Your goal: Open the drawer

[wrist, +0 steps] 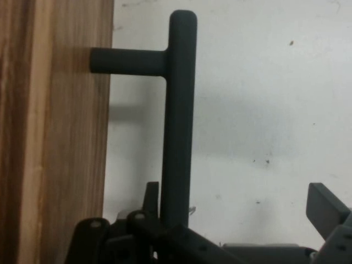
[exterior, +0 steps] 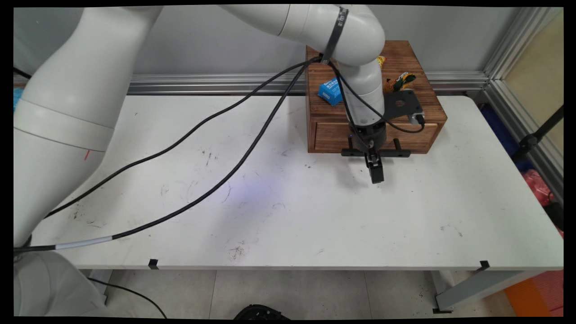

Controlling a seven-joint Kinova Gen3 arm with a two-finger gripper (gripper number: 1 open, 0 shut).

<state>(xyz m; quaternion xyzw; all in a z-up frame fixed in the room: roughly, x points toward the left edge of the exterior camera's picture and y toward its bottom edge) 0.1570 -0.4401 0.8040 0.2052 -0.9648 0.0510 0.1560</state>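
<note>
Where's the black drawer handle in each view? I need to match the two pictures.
Main view: the black handle runs along the wooden box's drawer front, right of centre, partly hidden by the gripper.
Hand view: the handle stands upright at centre, one post joining it to the wood on the left; the gripper straddles it, open.
Shared landmark: the wooden drawer front.

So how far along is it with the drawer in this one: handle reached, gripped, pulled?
Reached: the gripper is down at the wooden drawer front, its open fingers either side of the black bar handle. Not yet done: the grip, as the fingers are not closed on the bar. Left: any pull. The drawer front looks flush with its wooden box, so it appears shut.
</note>
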